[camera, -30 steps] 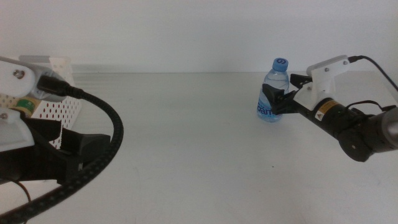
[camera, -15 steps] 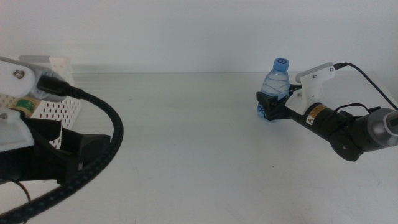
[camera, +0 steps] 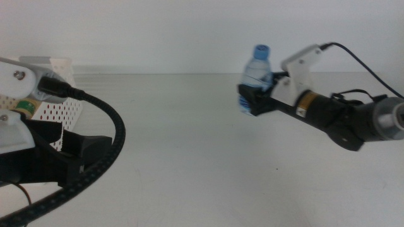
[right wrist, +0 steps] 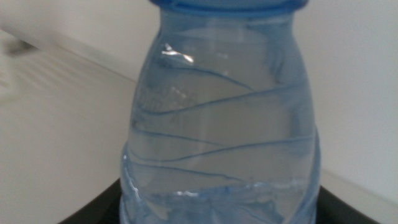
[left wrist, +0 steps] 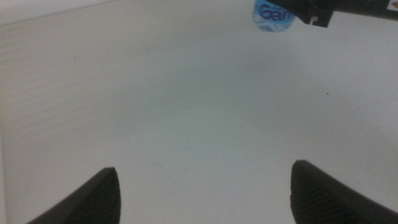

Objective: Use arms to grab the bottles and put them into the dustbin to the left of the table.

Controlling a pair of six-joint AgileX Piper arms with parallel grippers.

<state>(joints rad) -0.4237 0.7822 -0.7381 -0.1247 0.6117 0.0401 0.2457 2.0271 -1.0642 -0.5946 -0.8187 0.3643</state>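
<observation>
A clear water bottle [camera: 255,79] with a blue cap hangs above the table [camera: 189,170], right of centre. My right gripper [camera: 251,101] is shut on its lower body, around the blue label. In the right wrist view the bottle [right wrist: 224,124] fills the picture, with dark jaws at its base. Across the table in the left wrist view, the bottle's label end [left wrist: 272,15] shows beside the right gripper [left wrist: 311,11]. My left gripper [left wrist: 205,193] is open over bare table. The white perforated dustbin [camera: 60,110] stands at the far left, partly hidden by the left arm [camera: 57,157].
The left arm's thick black cable [camera: 104,151] curves across the lower left of the middle view. A small green and yellow item [camera: 25,105] shows at the dustbin behind the left arm's white housing. A pale wall runs behind the table's far edge.
My right gripper closed on the water bottle, lifted it off the table and carried it to the left. The left arm has not moved.
</observation>
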